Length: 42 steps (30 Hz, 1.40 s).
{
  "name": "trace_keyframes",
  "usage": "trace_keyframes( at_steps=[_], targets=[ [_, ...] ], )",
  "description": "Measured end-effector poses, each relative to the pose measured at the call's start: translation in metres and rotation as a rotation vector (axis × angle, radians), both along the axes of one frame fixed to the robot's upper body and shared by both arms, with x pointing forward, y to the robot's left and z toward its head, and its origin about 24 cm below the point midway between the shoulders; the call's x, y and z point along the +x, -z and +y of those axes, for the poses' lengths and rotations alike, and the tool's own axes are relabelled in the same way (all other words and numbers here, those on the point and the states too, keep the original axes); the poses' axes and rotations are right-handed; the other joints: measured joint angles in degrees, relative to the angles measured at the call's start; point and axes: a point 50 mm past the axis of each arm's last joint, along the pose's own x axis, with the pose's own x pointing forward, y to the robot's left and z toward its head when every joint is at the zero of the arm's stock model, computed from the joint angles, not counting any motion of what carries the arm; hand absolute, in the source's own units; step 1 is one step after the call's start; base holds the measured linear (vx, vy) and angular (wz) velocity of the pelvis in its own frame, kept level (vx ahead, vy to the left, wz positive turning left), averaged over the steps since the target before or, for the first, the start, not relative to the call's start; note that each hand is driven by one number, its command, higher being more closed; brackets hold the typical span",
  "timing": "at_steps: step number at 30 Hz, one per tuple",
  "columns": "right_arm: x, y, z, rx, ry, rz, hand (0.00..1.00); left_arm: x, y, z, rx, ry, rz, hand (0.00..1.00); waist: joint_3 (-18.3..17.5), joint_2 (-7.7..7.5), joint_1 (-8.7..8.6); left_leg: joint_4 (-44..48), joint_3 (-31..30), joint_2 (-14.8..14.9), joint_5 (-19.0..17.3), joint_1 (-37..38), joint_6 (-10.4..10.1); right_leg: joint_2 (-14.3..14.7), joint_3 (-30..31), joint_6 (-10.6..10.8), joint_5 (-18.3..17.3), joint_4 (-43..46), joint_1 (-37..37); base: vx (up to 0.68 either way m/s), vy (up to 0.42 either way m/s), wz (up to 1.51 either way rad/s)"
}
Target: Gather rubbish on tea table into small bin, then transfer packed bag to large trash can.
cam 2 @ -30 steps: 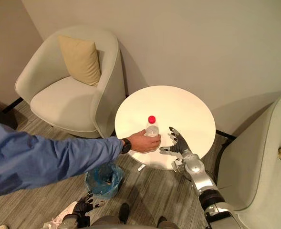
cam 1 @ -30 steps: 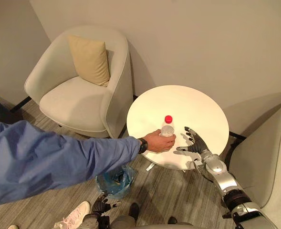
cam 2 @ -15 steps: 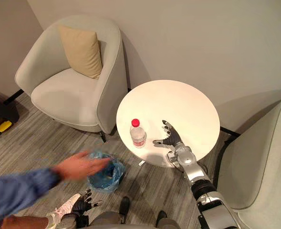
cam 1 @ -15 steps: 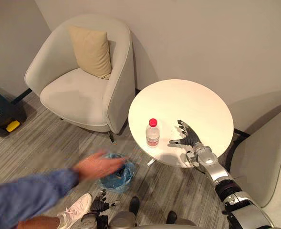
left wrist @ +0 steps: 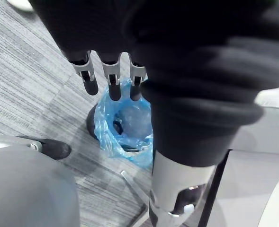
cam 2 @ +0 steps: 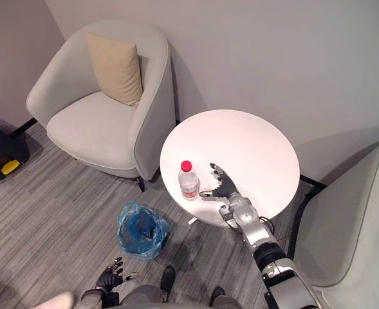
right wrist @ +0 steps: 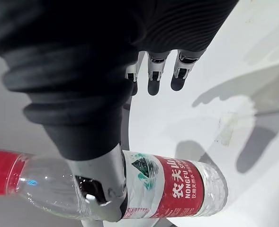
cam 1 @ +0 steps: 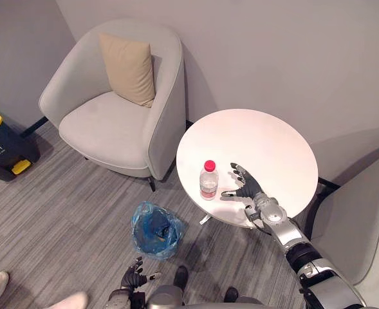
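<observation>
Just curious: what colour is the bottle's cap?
Red; the cap shows best in the left eye view.

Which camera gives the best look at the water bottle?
The right wrist view: the bottle is close up, its red cap, clear body and red label plain, by the thumb of the right hand. Both eye views show it small, upright on the table beside that hand. The left wrist view faces the blue-bagged bin.

I see a clear, red-capped bottle (cam 1: 208,181) standing upright near the front edge of the round white tea table (cam 1: 266,138), and the blue-bagged small bin (cam 1: 142,224) on the floor just beside it.
</observation>
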Motion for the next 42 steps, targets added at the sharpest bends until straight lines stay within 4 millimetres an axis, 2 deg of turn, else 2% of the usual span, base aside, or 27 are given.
trace_keyframes(
  at_steps=[5,10,19,20,24,28,31,34,36,37,39,40,42],
  targets=[
    [-0.002,-0.003,0.017,-0.045,-0.082,-0.027,0.00,0.000,0.000,0.000,0.000,-0.001,-0.001,0.00,0.67,-0.03,0.22,0.03,-0.55,-0.10,0.00,-0.27,0.00,-0.04,-0.57,0.11,-0.08,-0.11,0.02,-0.02,-0.013,0.05],
    [-0.001,-0.004,0.018,-0.068,-0.090,-0.036,0.00,0.000,0.000,0.000,0.000,-0.001,-0.002,0.00,0.92,-0.02,1.42,0.19,-1.91,-0.37,0.03,-0.90,0.02,-0.18,-1.65,0.32,-0.24,-0.17,0.05,0.00,-0.008,0.13],
    [0.015,-0.022,0.031,-0.094,-0.132,-0.093,0.00,0.000,0.000,0.001,0.001,-0.003,-0.003,0.00,1.80,-0.12,2.13,0.66,-3.58,-0.95,0.44,-1.96,0.06,-0.60,-3.09,0.33,-0.25,-0.21,0.09,-0.03,-0.010,0.12],
    [0.018,-0.023,0.030,-0.101,-0.124,-0.091,1.00,0.001,-0.001,0.001,0.002,-0.005,-0.008,0.00,2.39,-0.11,2.49,0.88,-3.63,-0.99,0.44,-2.07,0.06,-0.62,-3.13,0.31,-0.28,-0.20,0.09,-0.05,-0.007,0.04],
    [0.023,-0.027,0.029,-0.108,-0.103,-0.105,1.00,0.001,-0.001,0.002,0.003,-0.012,-0.007,0.00,3.40,0.01,2.94,1.13,-4.27,-1.06,0.51,-2.65,-0.04,-0.61,-3.68,0.31,-0.31,-0.20,-0.09,-0.06,-0.013,0.09],
    [0.036,-0.040,0.027,-0.119,-0.076,-0.136,1.00,0.003,-0.002,0.002,0.004,-0.013,-0.016,0.00,4.19,0.07,3.03,1.18,-5.50,-1.25,1.24,-4.05,-0.05,-0.65,-4.91,0.31,-0.31,-0.18,-0.86,-0.04,-0.010,0.16],
    [0.039,-0.044,0.022,-0.072,-0.025,-0.144,1.00,0.005,-0.003,0.002,-0.007,-0.029,-0.031,0.00,4.78,0.12,4.27,1.23,-5.74,-1.84,1.29,-4.18,0.01,-1.19,-4.80,0.32,-0.31,-0.12,-0.82,-0.07,0.014,0.07],
    [0.040,-0.045,0.020,-0.068,-0.015,-0.148,1.00,0.005,-0.004,0.001,-0.009,-0.029,-0.039,0.00,4.82,0.12,4.46,1.28,-5.75,-1.80,1.29,-4.18,0.02,-1.17,-4.78,0.32,-0.32,-0.08,-0.81,-0.06,0.003,0.02],
    [0.032,-0.046,0.016,-0.039,-0.005,-0.168,1.00,0.005,-0.004,0.001,-0.010,-0.032,-0.040,0.00,4.82,0.09,4.06,1.29,-5.19,-1.32,1.28,-4.04,0.01,-1.19,-4.64,0.32,-0.31,-0.09,-0.68,-0.02,-0.007,0.02],
    [0.017,-0.052,0.014,0.017,-0.002,-0.221,1.00,0.003,-0.004,0.002,-0.012,-0.046,-0.036,0.00,4.82,0.09,3.65,1.21,-5.17,-1.37,1.28,-3.78,0.00,-1.23,-4.27,0.32,-0.31,-0.07,-0.42,0.00,0.000,0.00],
    [0.003,-0.060,0.016,0.063,-0.021,-0.283,1.00,-0.002,-0.003,0.003,-0.014,-0.070,-0.024,0.00,4.81,0.09,2.37,1.16,-4.87,-1.59,1.27,-3.14,0.02,-1.40,-3.22,0.52,-0.44,-0.05,0.00,-0.02,0.009,-0.10],
    [-0.004,-0.064,0.018,0.082,-0.032,-0.311,1.00,-0.005,-0.002,0.004,-0.012,-0.072,-0.017,0.00,4.77,0.14,1.19,1.16,-4.51,-1.69,1.26,-2.50,0.03,-1.57,-2.89,0.62,-0.50,0.05,0.38,-0.03,0.011,-0.18],
    [-0.011,-0.066,0.014,0.098,-0.028,-0.325,1.00,-0.004,-0.003,0.004,-0.013,-0.068,-0.024,0.00,4.71,0.16,0.99,1.07,-3.42,-1.59,1.21,-1.81,0.05,-1.50,-1.60,0.64,-0.50,0.15,0.46,-0.06,0.011,-0.26]
  ],
)
